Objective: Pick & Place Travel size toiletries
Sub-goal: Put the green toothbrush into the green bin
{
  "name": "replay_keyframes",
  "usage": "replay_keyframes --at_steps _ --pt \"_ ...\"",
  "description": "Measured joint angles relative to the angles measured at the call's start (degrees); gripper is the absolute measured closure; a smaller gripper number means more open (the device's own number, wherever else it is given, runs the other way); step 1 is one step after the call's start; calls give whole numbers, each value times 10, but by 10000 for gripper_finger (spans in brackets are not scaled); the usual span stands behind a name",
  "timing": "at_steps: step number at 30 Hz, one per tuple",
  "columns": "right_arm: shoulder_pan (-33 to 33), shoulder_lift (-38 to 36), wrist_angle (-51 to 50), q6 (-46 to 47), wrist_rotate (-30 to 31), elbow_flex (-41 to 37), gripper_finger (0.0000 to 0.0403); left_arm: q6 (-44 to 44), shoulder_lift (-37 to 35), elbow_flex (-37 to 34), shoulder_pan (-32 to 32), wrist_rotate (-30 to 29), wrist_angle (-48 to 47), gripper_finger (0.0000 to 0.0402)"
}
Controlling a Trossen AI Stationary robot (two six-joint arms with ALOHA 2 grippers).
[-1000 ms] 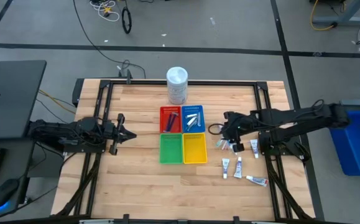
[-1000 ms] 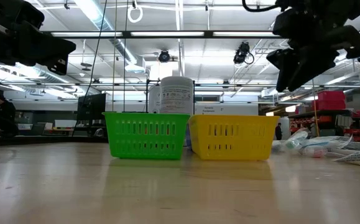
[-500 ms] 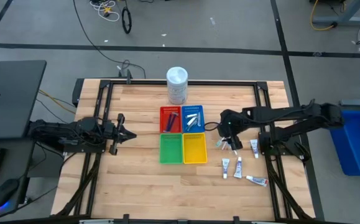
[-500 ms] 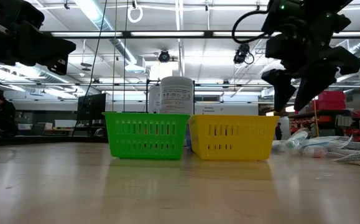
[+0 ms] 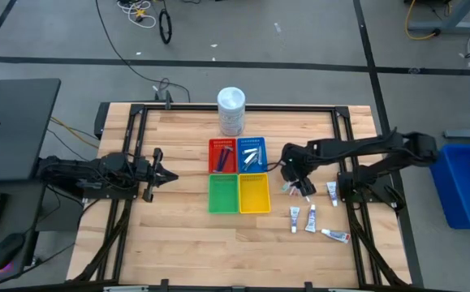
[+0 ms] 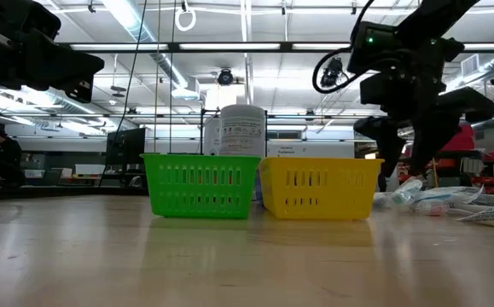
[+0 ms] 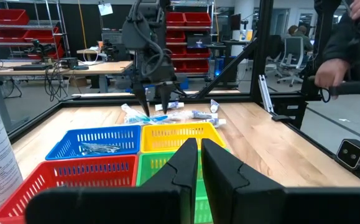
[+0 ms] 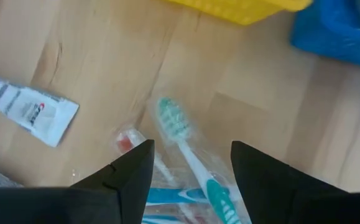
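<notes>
Several wrapped toothbrushes point(image 8: 183, 134) lie in a small pile point(image 5: 288, 187) on the wood just right of the yellow tray point(image 5: 254, 193). White squeeze tubes point(image 5: 332, 191) point(image 5: 295, 217) point(image 5: 334, 235) lie flat nearer the right and front. My right gripper point(image 8: 192, 180) point(image 5: 294, 180) hangs open, pointing steeply down, its fingers either side of a green-bristled toothbrush without touching it; in the low view it point(image 6: 406, 175) stands just above the pile. My left gripper point(image 5: 157, 166) point(image 7: 198, 168) waits shut and level at the table's left.
Four square trays sit mid-table: red point(image 5: 222, 156) with two dark sticks, blue point(image 5: 252, 154) with pale sachets, green point(image 5: 222, 193) and yellow. A tall white tub point(image 5: 231, 111) stands behind them. A white tube point(image 8: 27, 109) lies beside the toothbrushes. A person's hand point(image 7: 329, 74) shows beyond the table.
My right gripper has come down and toward the trays, tipping to point more steeply down, and now hangs over the toothbrush pile. Its fingers stand wider apart than a second ago.
</notes>
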Motion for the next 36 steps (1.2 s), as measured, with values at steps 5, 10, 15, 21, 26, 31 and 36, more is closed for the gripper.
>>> replay_keyframes --at_steps 5,10,15,21,26,31,36 --pt "0 28 9 -30 0 0 174 0 0 0 0 0 0 374" --pt "1 54 25 -36 0 0 169 0 0 0 0 0 0 374" --pt "1 78 27 -71 6 0 175 0 0 0 0 0 0 374" --pt "1 101 31 -111 10 0 192 0 0 0 0 0 0 374" --pt "1 111 35 -120 10 0 219 0 0 0 0 0 0 374" --pt "1 118 39 -120 12 0 262 0 0 0 0 0 0 374" --pt "0 118 41 -120 15 0 304 0 0 0 0 0 0 374"
